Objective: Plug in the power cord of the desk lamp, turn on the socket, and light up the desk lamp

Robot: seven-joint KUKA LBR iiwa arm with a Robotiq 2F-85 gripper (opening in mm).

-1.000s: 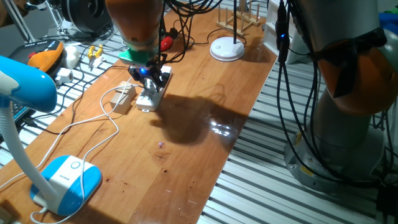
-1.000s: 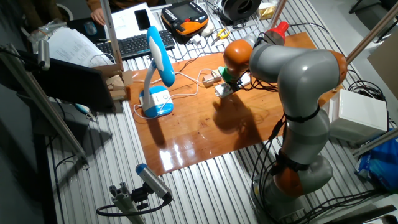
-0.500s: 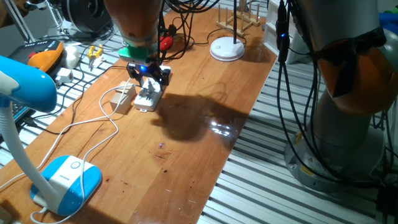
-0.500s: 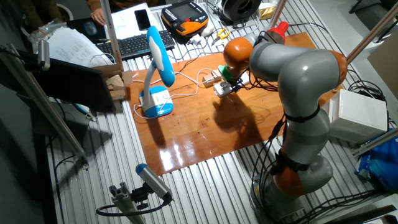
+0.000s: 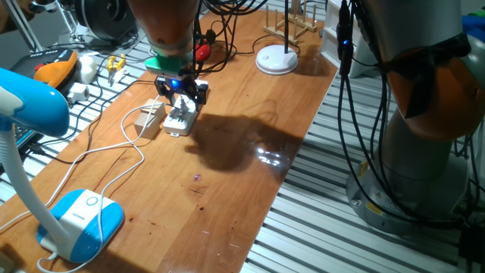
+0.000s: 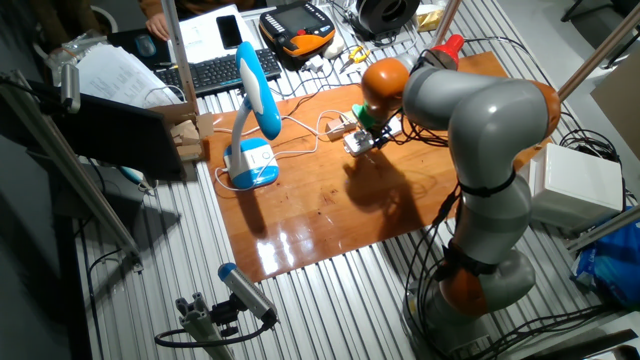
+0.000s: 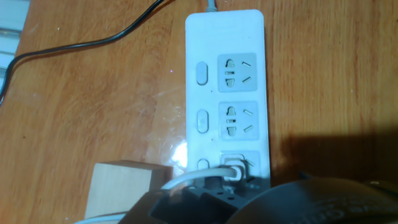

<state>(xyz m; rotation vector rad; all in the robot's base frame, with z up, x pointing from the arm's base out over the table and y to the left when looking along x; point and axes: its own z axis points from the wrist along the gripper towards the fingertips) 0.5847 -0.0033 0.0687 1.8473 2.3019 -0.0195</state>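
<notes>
Plug (image 7: 232, 169): seated in nearest outlet of socket (image 7: 227, 93).
Fingers (image 5: 181, 94): just above socket; open.
Desk lamp (image 5: 76, 220): well apart.

Hand view: socket (image 7: 227, 93) lower end is hidden behind the dark gripper body; fingertips are not visible, so jaw state cannot be told from this view. Wooden block (image 7: 127, 186) is cut off at the bottom edge. Fixed views: desk lamp (image 5: 45, 152) is cropped at the left edge in one; outlets are too small to resolve.

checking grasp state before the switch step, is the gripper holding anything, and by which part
Holding nothing. The gripper hangs over the socket, where the plug already sits in the nearest outlet; its jaws are open.
</notes>
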